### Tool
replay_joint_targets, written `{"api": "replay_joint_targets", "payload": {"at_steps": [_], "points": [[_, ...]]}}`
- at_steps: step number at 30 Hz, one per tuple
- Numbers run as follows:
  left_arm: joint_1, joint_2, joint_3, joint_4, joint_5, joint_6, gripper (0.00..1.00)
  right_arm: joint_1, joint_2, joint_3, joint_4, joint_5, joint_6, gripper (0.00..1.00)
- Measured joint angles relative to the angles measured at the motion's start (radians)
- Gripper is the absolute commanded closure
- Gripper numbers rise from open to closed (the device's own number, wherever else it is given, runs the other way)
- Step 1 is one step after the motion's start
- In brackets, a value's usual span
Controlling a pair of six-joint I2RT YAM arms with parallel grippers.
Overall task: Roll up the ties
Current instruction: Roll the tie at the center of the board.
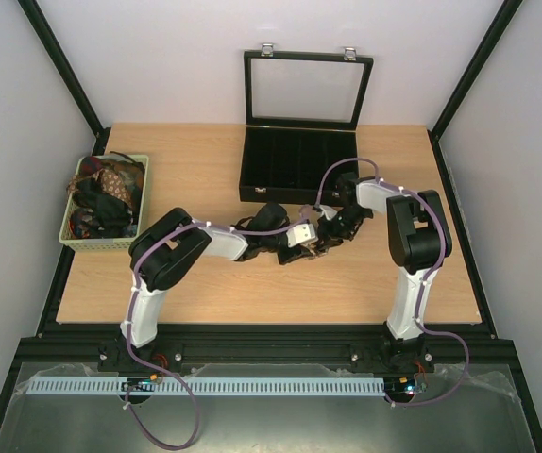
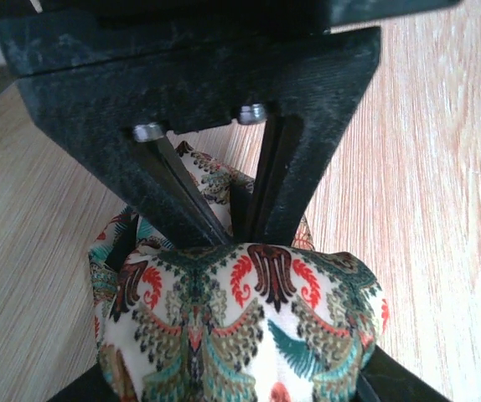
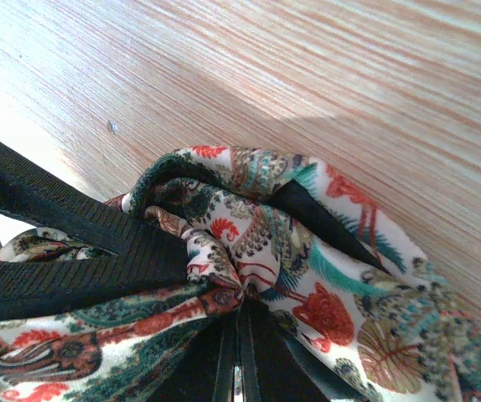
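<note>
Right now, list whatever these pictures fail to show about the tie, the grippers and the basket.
Left wrist view: fingertips of the left gripper, buried in the bunched tie; open or gripping is unclear.
Top view: that tie's length and any roll, covered by the right gripper and the left one.
Top view: the ties in the basket, too small and tangled to count.

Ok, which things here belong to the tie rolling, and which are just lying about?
Job: cream paisley-print fabric tie, clamped by left gripper and right gripper; dark and reddish ties heaped at the left.
Lying about: green plastic basket holding that heap; open black compartmented case with glass lid; light wooden table.
</note>
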Motion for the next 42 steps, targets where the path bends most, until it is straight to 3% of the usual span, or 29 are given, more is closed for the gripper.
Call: {"api": "replay_joint_targets", "payload": {"at_steps": [3, 13, 16, 23, 28, 35, 38, 42], "points": [[0.006, 0.011, 0.037, -0.057, 0.015, -0.010, 0.78, -0.022, 0.000, 0.001, -0.007, -0.014, 0.019, 0.96], [0.014, 0.031, 0.068, -0.080, 0.029, 0.003, 0.80, -0.183, -0.014, -0.002, -0.003, -0.076, 0.061, 0.49], [0.014, 0.031, 0.068, -0.082, 0.032, 0.015, 0.80, -0.190, -0.014, 0.004, 0.002, -0.090, 0.075, 0.42], [0.014, 0.031, 0.068, -0.083, 0.032, 0.021, 0.79, -0.187, 0.026, 0.064, -0.031, -0.092, 0.077, 0.44], [0.014, 0.031, 0.068, -0.082, 0.032, 0.020, 0.79, -0.200, 0.097, 0.085, -0.111, -0.244, 0.012, 0.45], [0.014, 0.031, 0.068, -0.083, 0.041, 0.020, 0.78, -0.202, 0.119, 0.025, -0.136, -0.415, -0.079, 0.32], [0.014, 0.032, 0.068, -0.083, 0.040, 0.019, 0.78, -0.201, 0.116, 0.005, -0.129, -0.457, -0.086, 0.20], [0.013, 0.032, 0.068, -0.083, 0.040, 0.018, 0.78, -0.193, 0.111, -0.004, -0.129, -0.503, -0.098, 0.17]]}}
